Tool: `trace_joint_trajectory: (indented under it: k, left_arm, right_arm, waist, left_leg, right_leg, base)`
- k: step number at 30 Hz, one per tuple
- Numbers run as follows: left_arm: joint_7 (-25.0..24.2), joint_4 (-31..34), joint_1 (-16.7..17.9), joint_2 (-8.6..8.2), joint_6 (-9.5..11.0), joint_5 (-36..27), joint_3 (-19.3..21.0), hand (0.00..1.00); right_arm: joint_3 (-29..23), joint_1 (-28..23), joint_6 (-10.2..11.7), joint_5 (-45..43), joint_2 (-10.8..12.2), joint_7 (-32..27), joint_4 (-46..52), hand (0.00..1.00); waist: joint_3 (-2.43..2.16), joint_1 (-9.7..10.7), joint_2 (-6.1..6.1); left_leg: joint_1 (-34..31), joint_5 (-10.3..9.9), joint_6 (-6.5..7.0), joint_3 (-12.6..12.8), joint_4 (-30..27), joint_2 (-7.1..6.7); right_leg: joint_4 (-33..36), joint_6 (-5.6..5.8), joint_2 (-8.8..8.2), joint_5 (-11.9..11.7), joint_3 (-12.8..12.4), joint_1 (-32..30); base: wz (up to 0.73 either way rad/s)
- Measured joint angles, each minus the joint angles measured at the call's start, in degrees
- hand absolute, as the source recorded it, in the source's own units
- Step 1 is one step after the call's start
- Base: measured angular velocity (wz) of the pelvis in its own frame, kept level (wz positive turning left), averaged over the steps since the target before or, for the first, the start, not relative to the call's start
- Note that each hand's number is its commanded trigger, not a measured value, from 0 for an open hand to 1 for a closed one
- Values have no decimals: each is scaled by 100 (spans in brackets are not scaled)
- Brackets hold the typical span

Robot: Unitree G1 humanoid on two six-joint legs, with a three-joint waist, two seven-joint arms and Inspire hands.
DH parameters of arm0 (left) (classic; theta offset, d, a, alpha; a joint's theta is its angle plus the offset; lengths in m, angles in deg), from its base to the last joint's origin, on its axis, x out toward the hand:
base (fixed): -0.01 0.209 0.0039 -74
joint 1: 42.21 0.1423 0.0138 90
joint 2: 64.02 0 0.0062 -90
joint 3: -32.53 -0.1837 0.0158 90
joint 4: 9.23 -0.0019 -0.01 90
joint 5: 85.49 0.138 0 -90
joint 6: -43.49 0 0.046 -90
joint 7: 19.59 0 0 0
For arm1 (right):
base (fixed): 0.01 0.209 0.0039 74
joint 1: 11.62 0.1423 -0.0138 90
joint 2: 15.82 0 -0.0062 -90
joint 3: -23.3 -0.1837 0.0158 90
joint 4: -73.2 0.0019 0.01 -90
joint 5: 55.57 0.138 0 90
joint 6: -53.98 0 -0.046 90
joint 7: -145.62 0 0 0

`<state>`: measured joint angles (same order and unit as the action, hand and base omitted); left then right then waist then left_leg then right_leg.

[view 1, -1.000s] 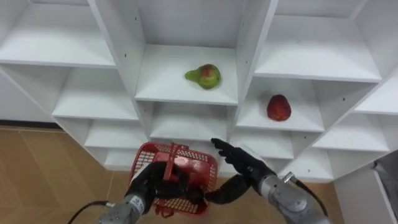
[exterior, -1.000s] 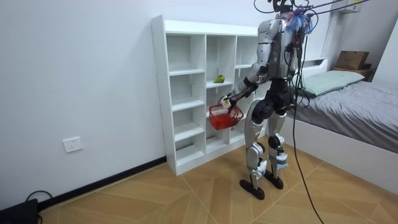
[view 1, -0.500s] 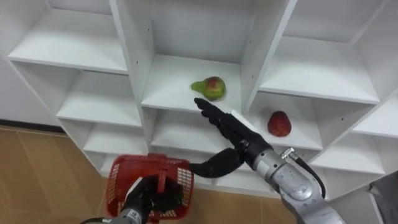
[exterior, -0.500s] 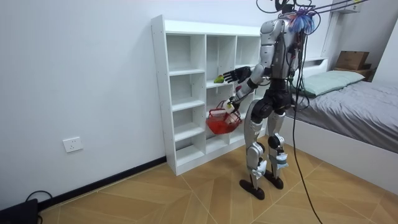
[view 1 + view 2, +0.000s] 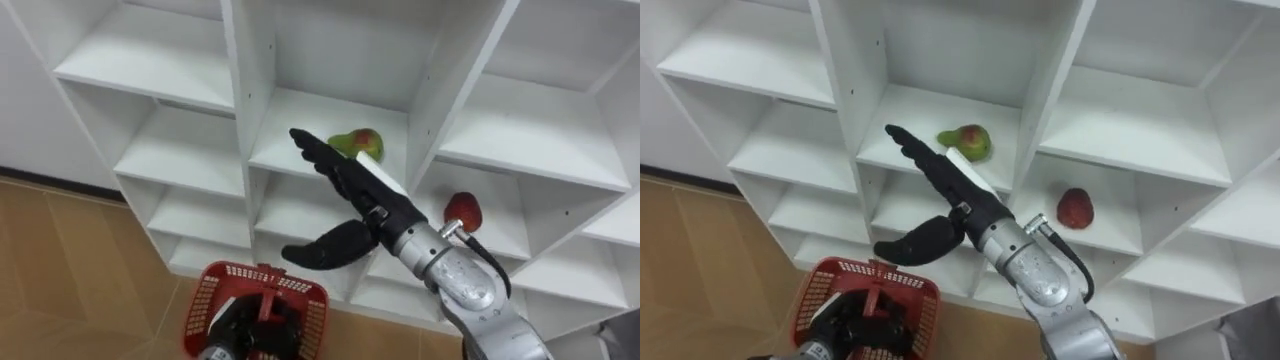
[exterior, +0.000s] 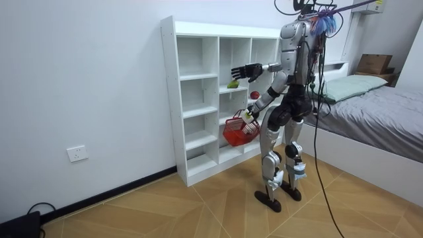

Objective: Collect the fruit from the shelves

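Note:
A green-red pear [image 5: 360, 142] lies on a middle shelf of the white closet [image 5: 240, 110]. A red fruit [image 5: 462, 211] sits one compartment to the right and lower. My right hand [image 5: 345, 190] is open, its straight fingers stretched out at the front edge of the pear's shelf, just left of the pear and not touching it. Low in front of the closet hangs a red mesh basket [image 5: 203, 300], with my left hand [image 5: 252, 326] shut on its handle. The room view has me standing upright before the closet with the right hand [image 6: 243, 70] raised and the basket [image 6: 239, 130] at thigh height.
The other compartments near the fruits hold nothing. Upright white dividers [image 5: 455, 95] flank the pear's compartment. Wooden floor [image 5: 70, 250] lies below to the left. A bed [image 6: 370, 109] stands behind me on the room view's right.
My right hand has risen from beside the basket to the pear's shelf, fingers staying straight. The basket has sunk lower in the eye view, which has shifted.

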<state>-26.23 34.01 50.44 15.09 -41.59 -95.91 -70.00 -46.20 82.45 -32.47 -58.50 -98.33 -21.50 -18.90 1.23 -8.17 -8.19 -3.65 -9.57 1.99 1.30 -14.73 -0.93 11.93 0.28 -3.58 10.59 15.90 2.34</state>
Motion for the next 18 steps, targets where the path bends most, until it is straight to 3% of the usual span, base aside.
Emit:
trace_joint_trajectory:
  k: [13, 18]
  left_arm:
    - [-139, -11, 23, 48, -26, 237, 127, 100]
    - [-309, 116, -5, 115, -85, 633, 237, 100]
  right_arm:
    - [-225, 896, 10, 53, -16, -747, -963, 0]
    - [-523, 1310, 13, 35, -86, -1164, -1390, 0]
  waist:
    - [38, -32, -54]
    - [52, -44, -187]
  left_leg:
    - [-87, -6, -27, -211, -105, 4]
    - [-261, -7, -33, -326, -207, -1]
  right_leg:
    - [-25, -12, 26, -28, 247, 100]
    - [-24, -19, 44, -31, 295, 15]
  base:
    - [10]
    - [10]
